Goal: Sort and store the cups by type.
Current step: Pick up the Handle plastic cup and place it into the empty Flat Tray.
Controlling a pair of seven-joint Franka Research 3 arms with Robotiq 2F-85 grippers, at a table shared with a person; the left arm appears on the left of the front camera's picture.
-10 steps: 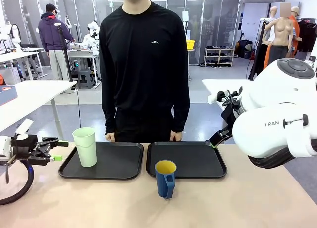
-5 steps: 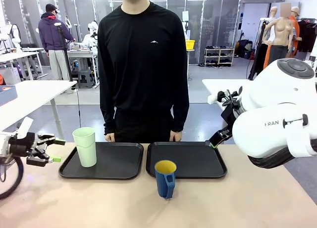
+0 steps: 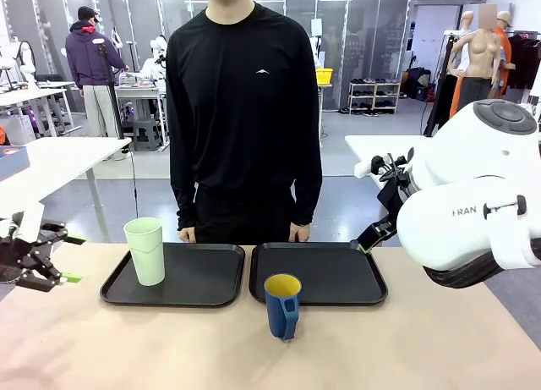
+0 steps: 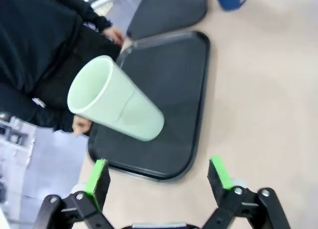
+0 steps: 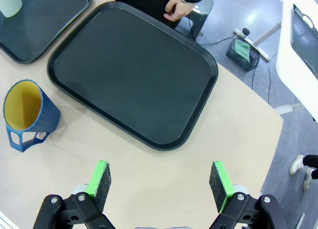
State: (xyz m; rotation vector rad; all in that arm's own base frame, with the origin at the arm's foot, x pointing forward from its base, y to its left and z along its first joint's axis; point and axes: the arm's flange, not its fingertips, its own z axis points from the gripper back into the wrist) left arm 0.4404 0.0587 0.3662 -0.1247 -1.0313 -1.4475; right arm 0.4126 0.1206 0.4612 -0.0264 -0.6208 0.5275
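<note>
Left pincer [image 3: 71, 259] [image 4: 159, 172]: released, fingers spread wide, gripping nothing, above the table's [image 3: 423, 339] left end and well apart from the tumbler.

Right pincer [image 5: 159, 177]: released too, jaws wide, hanging above the table on my side of the right tray.

Mint-green tumbler [image 3: 145, 250] [image 4: 117, 112]: upright on the left tray [image 3: 203, 276] [image 4: 179, 90], at its left end. It is the one thing on that tray.

Blue mug [image 3: 282, 305] [image 5: 27, 114]: on the bare table, just in front of the right tray's [image 3: 330, 271] [image 5: 134, 75] near left corner, not on it. Handle faces my side. Yellow inside shows down to the bottom.

Right tray: bare black surface.

Person's hands [image 3: 188, 234] rest at the far table edge behind the trays
</note>
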